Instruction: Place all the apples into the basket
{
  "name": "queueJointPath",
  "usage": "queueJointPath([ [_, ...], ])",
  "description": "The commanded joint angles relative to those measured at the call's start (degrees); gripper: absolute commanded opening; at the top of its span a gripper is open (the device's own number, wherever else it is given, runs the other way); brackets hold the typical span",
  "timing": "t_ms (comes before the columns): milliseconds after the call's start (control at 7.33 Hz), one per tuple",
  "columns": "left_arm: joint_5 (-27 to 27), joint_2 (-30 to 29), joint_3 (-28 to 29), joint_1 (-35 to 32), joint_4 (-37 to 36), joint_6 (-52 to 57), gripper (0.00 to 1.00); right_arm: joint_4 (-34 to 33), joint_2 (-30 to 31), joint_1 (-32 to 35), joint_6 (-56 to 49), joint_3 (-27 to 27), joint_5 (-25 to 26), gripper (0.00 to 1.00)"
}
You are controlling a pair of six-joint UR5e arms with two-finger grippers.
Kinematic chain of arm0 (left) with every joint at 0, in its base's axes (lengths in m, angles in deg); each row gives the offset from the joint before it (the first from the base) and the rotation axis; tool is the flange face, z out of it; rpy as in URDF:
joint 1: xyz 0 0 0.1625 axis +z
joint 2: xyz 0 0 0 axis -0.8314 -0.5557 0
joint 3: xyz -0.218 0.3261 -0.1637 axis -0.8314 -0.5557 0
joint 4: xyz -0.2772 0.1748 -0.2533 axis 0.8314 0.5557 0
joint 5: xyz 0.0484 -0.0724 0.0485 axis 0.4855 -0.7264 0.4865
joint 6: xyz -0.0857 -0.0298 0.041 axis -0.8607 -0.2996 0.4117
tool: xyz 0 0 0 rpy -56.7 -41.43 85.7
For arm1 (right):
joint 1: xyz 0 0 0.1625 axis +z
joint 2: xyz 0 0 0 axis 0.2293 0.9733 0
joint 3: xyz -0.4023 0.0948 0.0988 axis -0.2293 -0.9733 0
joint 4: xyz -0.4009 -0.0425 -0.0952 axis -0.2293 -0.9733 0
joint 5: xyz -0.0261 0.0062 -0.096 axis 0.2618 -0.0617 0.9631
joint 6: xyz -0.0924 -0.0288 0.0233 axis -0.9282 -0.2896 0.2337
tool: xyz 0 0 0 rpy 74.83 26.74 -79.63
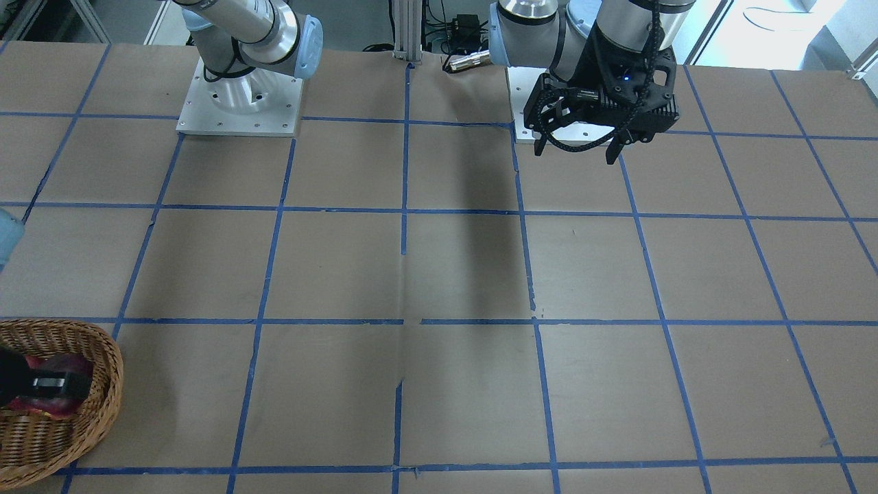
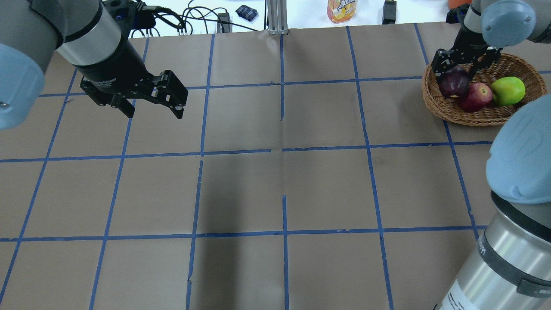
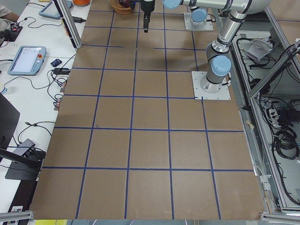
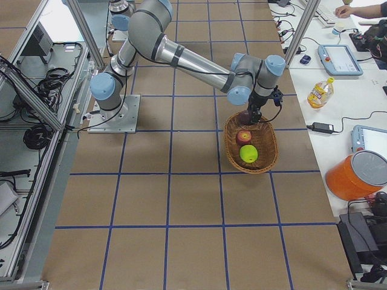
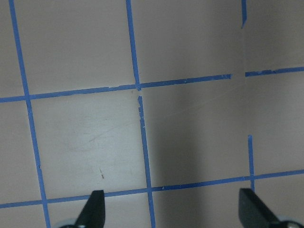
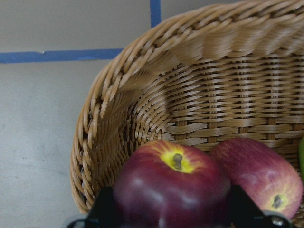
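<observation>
Wicker basket [image 2: 473,117] on the robot's right holds all three: green apple [image 2: 508,90], red apple [image 2: 475,97], and maroon apple [image 2: 451,88], the last pinched by the right end effector [image 2: 455,81]. Left end effector [image 2: 154,114] hangs spread over the tabletop [image 2: 301,185]. Judged nearly complete; release outstanding

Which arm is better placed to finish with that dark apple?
Right. The right gripper is in the basket, fingers either side of the dark apple, so it likely only needs to let go. The left gripper hangs open, far across the table.
</observation>
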Motion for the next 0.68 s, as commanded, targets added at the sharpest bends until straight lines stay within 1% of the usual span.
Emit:
queueJointPath([
  [0,0.01,0.07,-0.01,0.00,0.00,0.00,1.00,-3.12,0.09,-0.26,-0.92,1.84,-0.05,0.99],
  [273,-0.08,-0.02,0.07,0.00,0.00,0.00,1.00,-1.30,1.58,-0.35,-1.37,1.84,-0.04,1.00],
  [409,-0.08,-0.02,0.25,0.09,0.00,0.00,1.00,1.85,3.07,-0.35,-1.37,1.75,-0.04,1.00],
  [545,-0.17,-0.02,0.25,0.09,0.00,0.00,1.00,5.62,5.86,-0.27,-1.19,1.23,-0.65,1.00],
])
